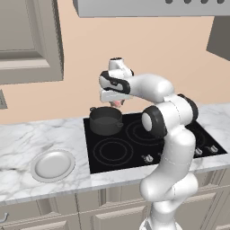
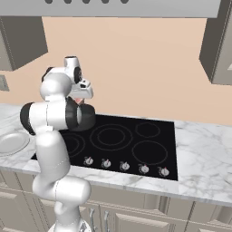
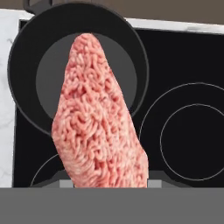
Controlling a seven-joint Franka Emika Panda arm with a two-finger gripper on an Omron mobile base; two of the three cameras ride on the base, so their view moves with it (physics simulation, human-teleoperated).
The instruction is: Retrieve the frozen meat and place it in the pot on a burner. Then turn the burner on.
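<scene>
On the marble worktop (image 1: 27,143) a grey plate (image 1: 53,165) lies left of the black cooktop (image 1: 134,148). The pot (image 1: 106,120) sits on the far left burner. Above it the fingers (image 1: 117,103) are clamped on the frozen meat (image 3: 98,118), which hangs with its long axis along them, narrow end toward the pot.

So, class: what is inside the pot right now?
The pot shows a bare grey floor; the frozen meat, held in the tool, hangs in front and hides the rest.

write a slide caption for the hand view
Frozen meat held in the pincer, hanging above the empty pot on the stovetop.
</scene>
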